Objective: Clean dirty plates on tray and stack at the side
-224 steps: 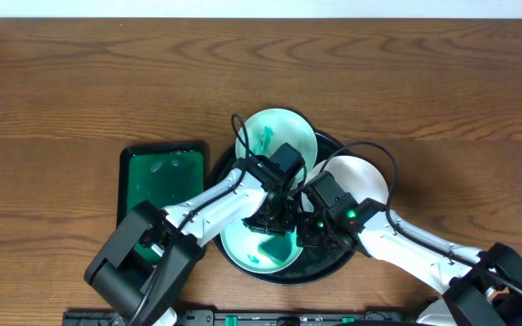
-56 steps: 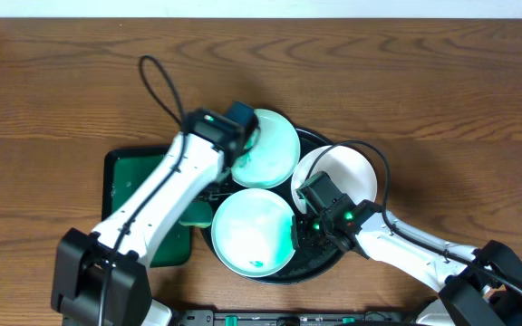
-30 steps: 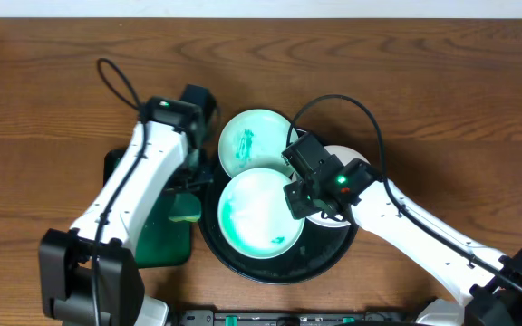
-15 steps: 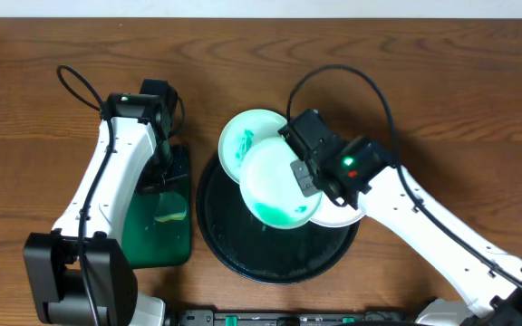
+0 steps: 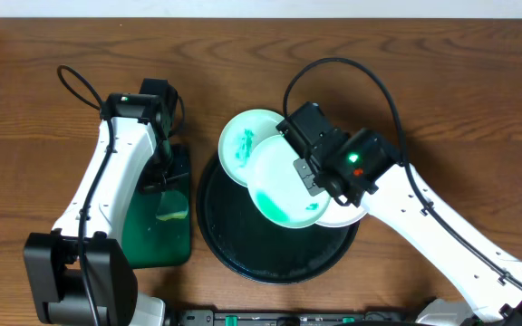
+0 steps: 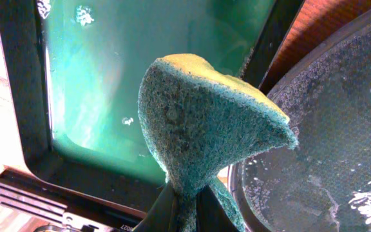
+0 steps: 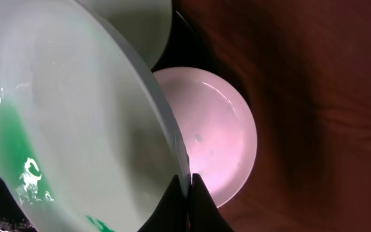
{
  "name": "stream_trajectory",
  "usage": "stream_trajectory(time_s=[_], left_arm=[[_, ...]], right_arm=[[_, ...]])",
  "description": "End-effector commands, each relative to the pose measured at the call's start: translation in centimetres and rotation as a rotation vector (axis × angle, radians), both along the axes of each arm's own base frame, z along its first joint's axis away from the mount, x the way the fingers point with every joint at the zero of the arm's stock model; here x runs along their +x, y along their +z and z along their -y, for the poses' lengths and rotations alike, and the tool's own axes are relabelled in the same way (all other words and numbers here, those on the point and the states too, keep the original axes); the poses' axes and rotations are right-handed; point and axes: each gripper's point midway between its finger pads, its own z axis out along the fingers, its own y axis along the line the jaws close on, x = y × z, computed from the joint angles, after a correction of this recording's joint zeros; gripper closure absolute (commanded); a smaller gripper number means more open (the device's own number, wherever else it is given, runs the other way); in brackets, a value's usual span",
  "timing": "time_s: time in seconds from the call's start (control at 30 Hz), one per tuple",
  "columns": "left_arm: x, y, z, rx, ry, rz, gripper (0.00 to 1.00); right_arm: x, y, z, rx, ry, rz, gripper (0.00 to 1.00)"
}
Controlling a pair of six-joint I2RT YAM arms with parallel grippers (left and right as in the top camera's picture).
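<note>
Much of the white plate hides under the right gripper.

Place: you are looking at a robot test bench, most likely a lab.
Surface: bare wood-grain table (white wall along its far edge).
Rig: left arm and right arm, loose black cables, a black rail at the table's near edge.
</note>
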Motion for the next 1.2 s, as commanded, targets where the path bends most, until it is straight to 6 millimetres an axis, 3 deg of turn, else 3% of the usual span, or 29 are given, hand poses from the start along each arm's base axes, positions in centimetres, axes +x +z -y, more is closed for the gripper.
stream_trajectory(time_s=[0.0,0.13,0.33,0.4,0.63,1.17], left_arm=[[0.3,0.7,0.0,-0.003,-0.022,0.024,0.93],[0.3,0.7,0.0,-0.003,-0.022,0.024,0.93],[0.2,0.7,-0.1,-0.002,-0.022,0.019,0.93],[0.1,0.7,-0.1,-0.002,-0.022,0.016,0.93],[0.1,0.7,-0.1,-0.002,-0.022,0.016,0.93],[0.1,0.7,-0.1,-0.003,-0.022,0.016,0.93]], right_arm=[[0.0,0.8,-1.5,0.038,0.03,0.019,0.99],[0.2,0.7,-3.5,0.191,-0.062,0.0,0.99],[0.3,-2.1,-3.4,0.272,-0.378,-0.078,0.99],[-0.7,-4.6,-3.9,0.252,-0.456,-0.159,0.99],[-3.2,-9.3,-3.6,0.141,-0.589,-0.248,0.99],[-11.2,-13.0,-3.8,0.013,-0.653,-0.359,0.99]])
